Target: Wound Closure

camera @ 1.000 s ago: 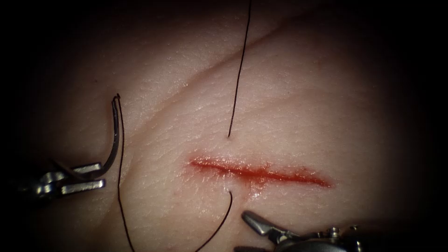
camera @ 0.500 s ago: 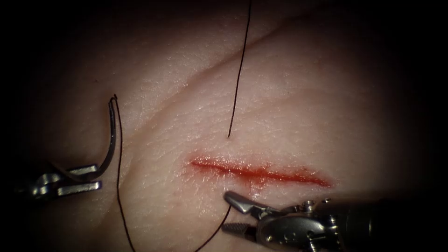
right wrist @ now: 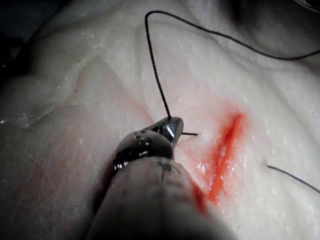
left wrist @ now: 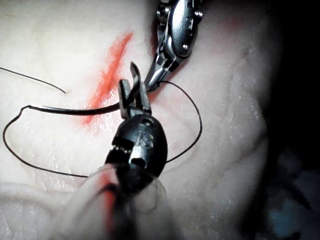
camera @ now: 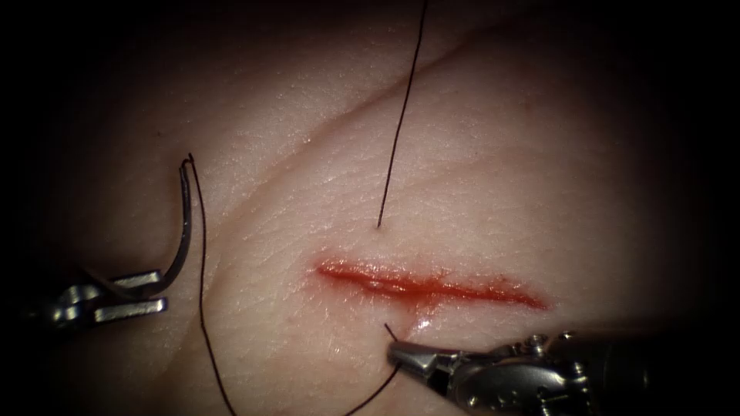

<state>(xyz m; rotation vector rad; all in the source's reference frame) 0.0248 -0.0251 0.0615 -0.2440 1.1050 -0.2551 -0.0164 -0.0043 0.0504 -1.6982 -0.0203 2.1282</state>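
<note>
The cut [camera: 432,285] runs across the tissue [camera: 478,177], wet with red fluid. My left tool [camera: 166,290], far left of the cut, is shut on the curved needle [camera: 185,231] about mid-curve. The needle is out of the tissue, its tail end pointing up with thread [camera: 202,293] trailing down from it. Thread [camera: 397,139] enters the tissue above the cut and comes out just below it. There my right tool [camera: 397,354] is shut on the thread close to its exit. The left wrist view has the left jaws on the needle [left wrist: 75,108]; the right wrist view has the right tool [right wrist: 170,127] pinching the thread [right wrist: 155,70].
A shallow crease [camera: 324,131] crosses the tissue diagonally above the cut. A slack loop of thread [left wrist: 192,115] lies on the tissue between the two tools. The long strand above the cut leaves the endoscope view at its upper edge.
My right tool has come up and leftward to the thread's exit below the cut and closed its jaws on the thread, kinking it there. The left tool and needle have stayed put.
</note>
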